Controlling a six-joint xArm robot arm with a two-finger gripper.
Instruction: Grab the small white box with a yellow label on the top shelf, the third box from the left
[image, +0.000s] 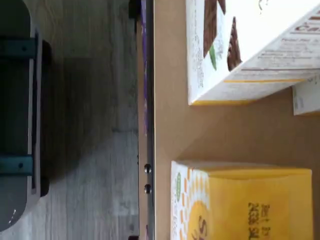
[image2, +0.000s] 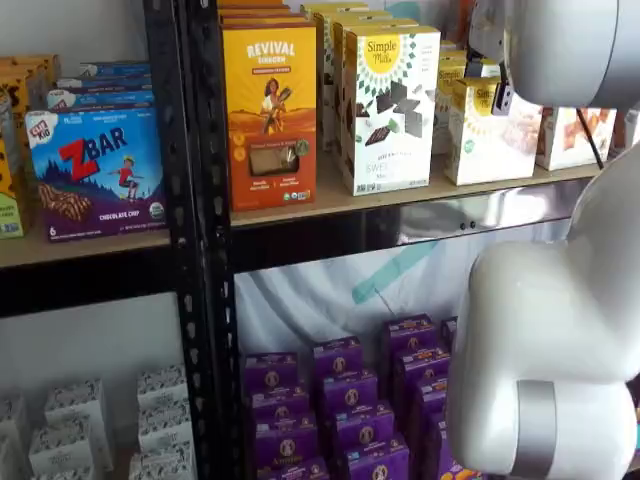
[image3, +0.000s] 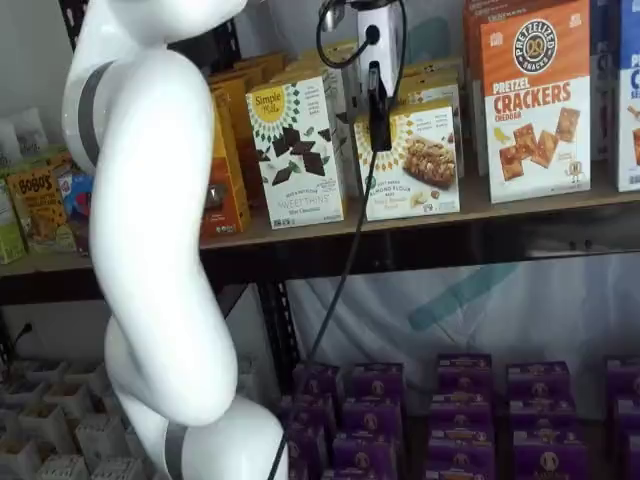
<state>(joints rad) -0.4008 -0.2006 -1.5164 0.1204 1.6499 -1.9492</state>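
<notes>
The small white box (image3: 412, 160) stands on the top shelf (image3: 420, 215), between the tall white box with dark chocolate pieces (image3: 297, 150) and the orange cracker box (image3: 537, 100). The robot's black fingers (image3: 379, 118) hang right in front of its yellow logo (only a side of them shows, so I cannot tell if they are apart or closed). Purple boxes (image3: 460, 410) sit lower down.

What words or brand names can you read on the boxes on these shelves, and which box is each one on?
"REVIVAL": orange box.
"Simple Mills", "SWEET THINS": tall white box.
"ZBAR", "CHOCOLATE CHIP": purple box.
"PRETZELIZED SNACKS", "PRETZEL CRACKERS CHEDDAR": white-and-orange cracker box.
"BOBO'S": small pack.
"ALMOND FLOUR": the small white box.
Lower-shelf purple cartons: illegible.
</notes>
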